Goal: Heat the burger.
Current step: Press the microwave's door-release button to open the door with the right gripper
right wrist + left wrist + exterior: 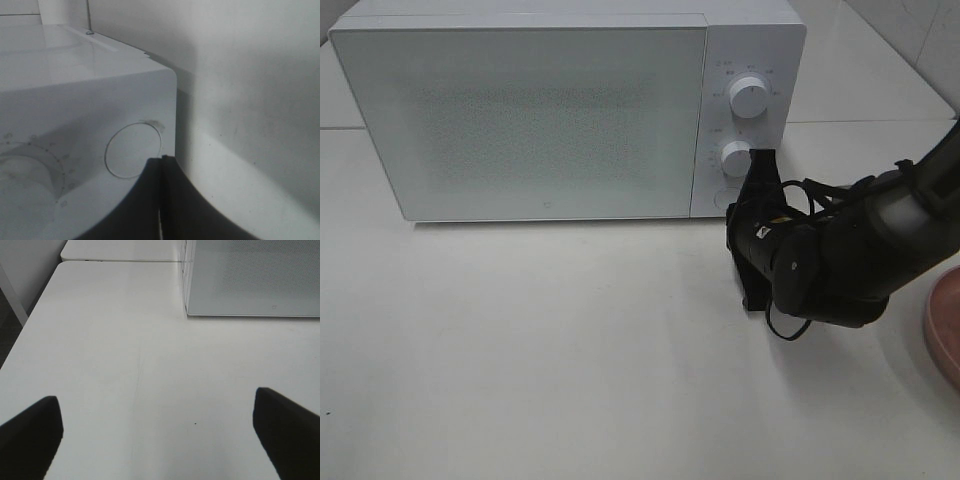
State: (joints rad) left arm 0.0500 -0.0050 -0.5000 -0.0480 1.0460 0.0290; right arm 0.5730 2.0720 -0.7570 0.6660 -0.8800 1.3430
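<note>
White worktop [570, 350] spreads bare before the microwave [550, 120]. Left tool [159, 432] hangs wide over it, holding nothing. Right tool [161, 161], pinched shut, sits at the microwave's round button [131, 150]. A pink plate [942, 330] lies right of the microwave. Pale tiles [920, 40] show behind the microwave. The burger is out of sight.

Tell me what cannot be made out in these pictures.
Burger: in no view; the microwave door is opaque in the exterior view.
Pink plate: cut off by the exterior view's right edge.
Round button: the right wrist view does not show whether the shut right gripper touches it.
</note>
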